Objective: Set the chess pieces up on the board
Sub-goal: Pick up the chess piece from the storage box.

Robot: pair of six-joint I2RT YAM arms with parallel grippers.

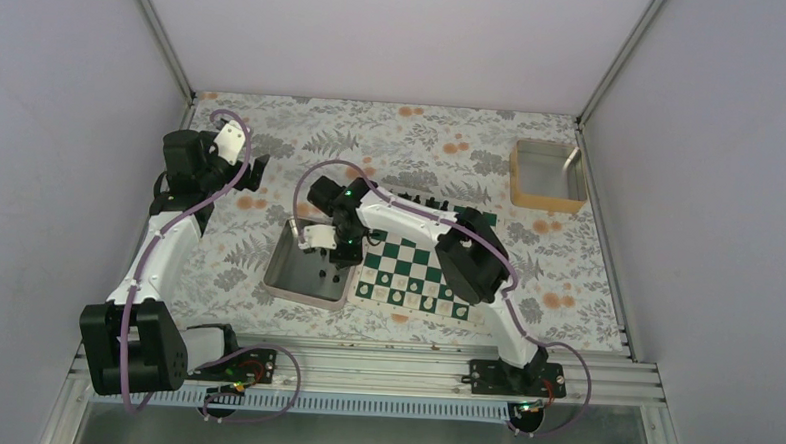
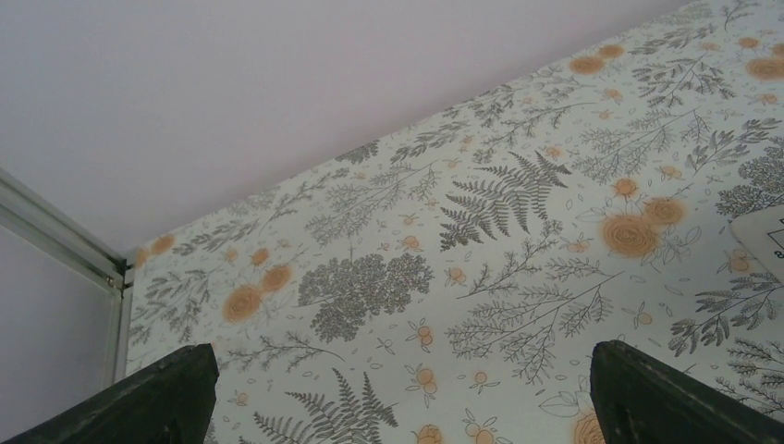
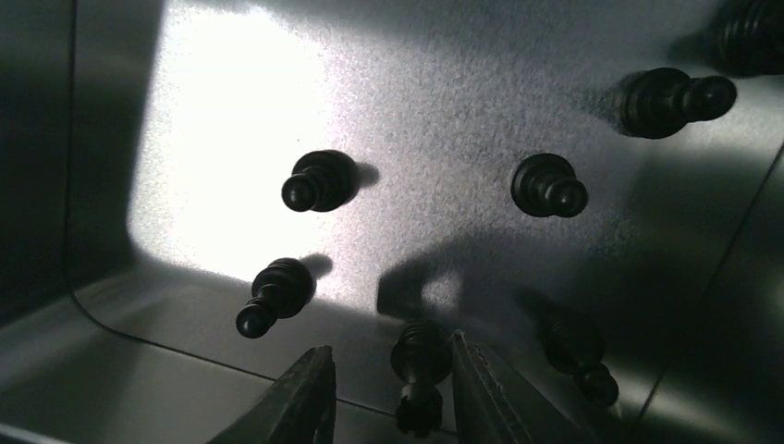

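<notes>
Down in the metal tray [image 3: 231,139], our right claw [image 3: 390,351] stands apart around a black chess piece [image 3: 421,359]; we center it, then squeeze softly.

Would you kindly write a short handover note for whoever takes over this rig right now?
Left gripper: open, empty, above the floral tablecloth, off the board.
Right gripper: open, fingers either side of one black chess piece in the metal tray.
At least five other black pieces in that tray; pale pieces on the board's near rows.
Done: a few dark pieces at the board's far edge.
Left: tray pieces onto the board.
</notes>
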